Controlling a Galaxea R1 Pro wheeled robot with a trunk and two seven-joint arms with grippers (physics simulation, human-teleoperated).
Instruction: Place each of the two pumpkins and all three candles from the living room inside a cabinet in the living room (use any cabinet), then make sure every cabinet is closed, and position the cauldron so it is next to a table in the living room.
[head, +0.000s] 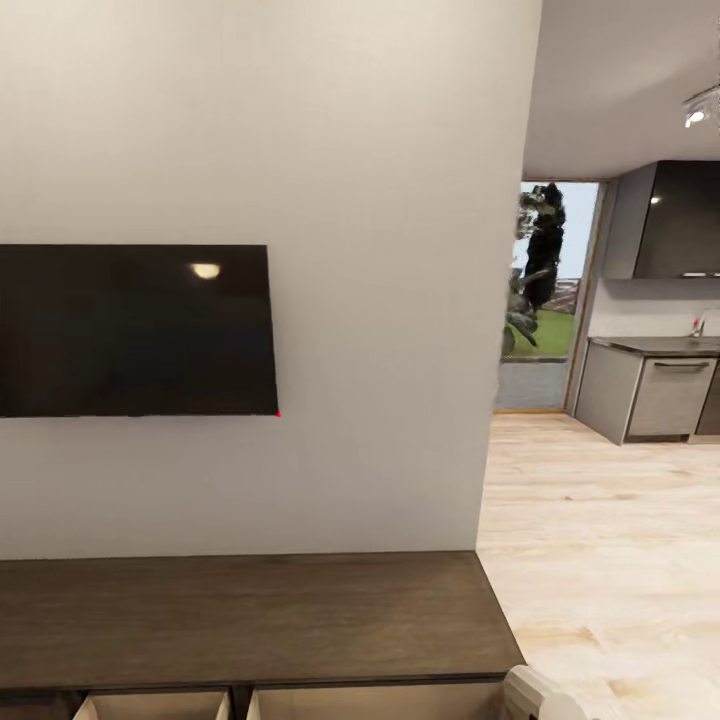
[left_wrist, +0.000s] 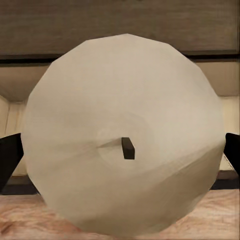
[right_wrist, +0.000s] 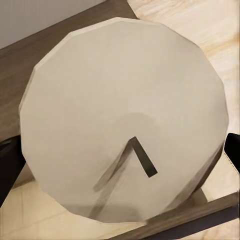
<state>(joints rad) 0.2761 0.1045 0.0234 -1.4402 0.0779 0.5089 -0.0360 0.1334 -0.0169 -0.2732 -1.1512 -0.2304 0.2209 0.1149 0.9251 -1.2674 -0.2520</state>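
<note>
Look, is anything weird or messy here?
Nothing is spilled or broken. The cabinet has two drawers pulled open at its front, showing pale insides. Each gripper holds a white candle: left, right. The TV hangs straight.

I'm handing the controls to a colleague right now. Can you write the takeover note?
Left gripper: shut on a candle, facing the cabinet's open drawer.
Right gripper: shut on a second candle, in front of the cabinet near its end.
Cabinet stands under the wall TV; two drawers are pulled open at its front.
Done: two candles picked up.
Left: drop both into a drawer, fetch the third candle and both pumpkins, close all drawers, set the cauldron beside the table.
</note>
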